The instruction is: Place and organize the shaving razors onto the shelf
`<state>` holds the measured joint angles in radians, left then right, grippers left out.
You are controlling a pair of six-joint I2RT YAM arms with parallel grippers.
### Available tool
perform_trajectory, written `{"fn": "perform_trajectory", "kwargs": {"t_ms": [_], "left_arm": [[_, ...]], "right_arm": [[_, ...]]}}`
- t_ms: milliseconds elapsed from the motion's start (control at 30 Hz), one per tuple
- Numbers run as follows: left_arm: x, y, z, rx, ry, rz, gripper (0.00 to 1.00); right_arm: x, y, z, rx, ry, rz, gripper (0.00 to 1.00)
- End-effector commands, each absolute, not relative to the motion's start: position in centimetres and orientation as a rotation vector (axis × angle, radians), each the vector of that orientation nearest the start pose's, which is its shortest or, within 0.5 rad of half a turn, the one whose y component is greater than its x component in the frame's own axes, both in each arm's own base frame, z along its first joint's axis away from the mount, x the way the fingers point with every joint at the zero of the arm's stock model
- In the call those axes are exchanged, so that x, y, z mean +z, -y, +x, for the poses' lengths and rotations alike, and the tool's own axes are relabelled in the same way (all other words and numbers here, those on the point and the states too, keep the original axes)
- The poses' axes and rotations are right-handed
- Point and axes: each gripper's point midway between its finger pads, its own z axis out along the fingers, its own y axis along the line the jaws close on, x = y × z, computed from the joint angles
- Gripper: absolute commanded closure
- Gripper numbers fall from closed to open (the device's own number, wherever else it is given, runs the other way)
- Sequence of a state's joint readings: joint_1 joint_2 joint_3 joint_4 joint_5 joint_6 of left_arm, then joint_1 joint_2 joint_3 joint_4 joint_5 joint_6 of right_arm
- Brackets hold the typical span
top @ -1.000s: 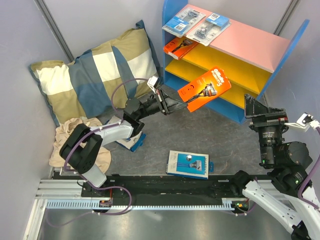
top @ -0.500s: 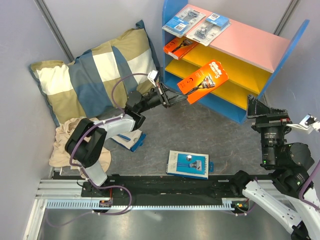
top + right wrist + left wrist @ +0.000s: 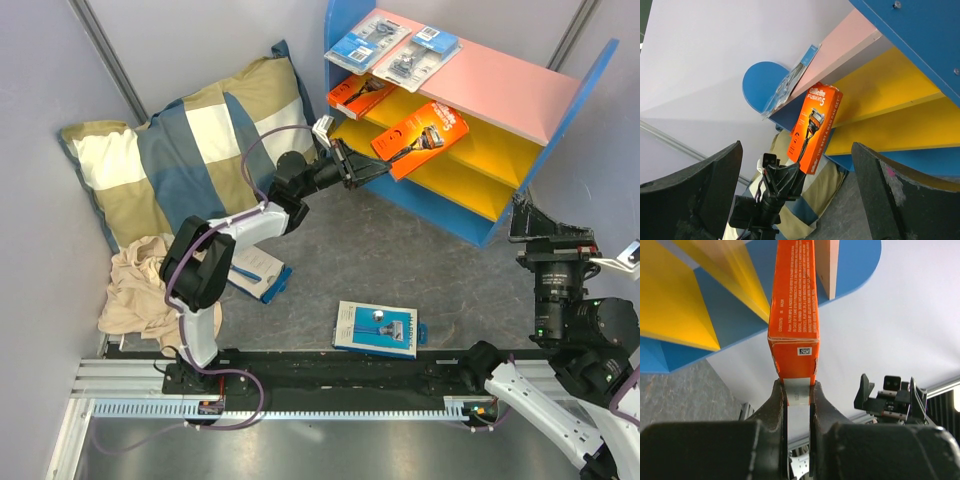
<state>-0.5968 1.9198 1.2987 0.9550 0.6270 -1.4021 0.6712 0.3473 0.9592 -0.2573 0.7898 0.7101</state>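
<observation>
Now at the shelf: orange razor box carried in

The left gripper [image 3: 797,390] is pinched nearly shut on the end flap of the flat orange cardboard razor box [image 3: 420,140]. Within the last second the arm has stretched forward, bringing the box from open air to the yellow-orange boards of the slanted, blue-sided shelf [image 3: 500,85]. Whether the box touches a board cannot be told, but release looks close. The right gripper [image 3: 548,238] waits wide open and empty.
</observation>
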Motion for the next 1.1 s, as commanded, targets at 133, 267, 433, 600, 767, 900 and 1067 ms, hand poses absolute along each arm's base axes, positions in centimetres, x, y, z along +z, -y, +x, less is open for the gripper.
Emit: {"fn": "perform_trajectory", "kwargs": {"t_ms": [133,267,433,600,767,900,1067], "left_arm": [[35.4,42.1,40.3,-2.005,-1.594,-0.093,0.98],[35.1,42.8,42.5,-1.973,-1.647,-0.169,0.98],[34.9,43.4,44.9,-1.954,-1.677,-0.260,0.98],[34.6,43.3,46.6,-1.918,-1.725,-0.316,0.98],[33.7,42.7,48.4,-1.919,-1.758,-0.391,0.98],[33.0,42.1,49.4,-1.880,-1.780,-0.446,0.98],[32.8,41.1,50.9,-1.869,-1.766,-0.513,0.96]], "right_arm": [[45.0,0.9,16.9,0.671,-1.101,0.749,0.02],[45.1,1.4,16.5,0.663,-1.098,0.755,0.02],[45.0,2.1,16.0,0.653,-1.090,0.767,0.02],[45.0,2.6,15.6,0.643,-1.085,0.774,0.02],[45.0,2.9,15.5,0.639,-1.082,0.782,0.02],[44.6,3.1,15.5,0.624,-1.087,0.798,0.02],[44.5,3.2,15.4,0.624,-1.089,0.805,0.02]]}}
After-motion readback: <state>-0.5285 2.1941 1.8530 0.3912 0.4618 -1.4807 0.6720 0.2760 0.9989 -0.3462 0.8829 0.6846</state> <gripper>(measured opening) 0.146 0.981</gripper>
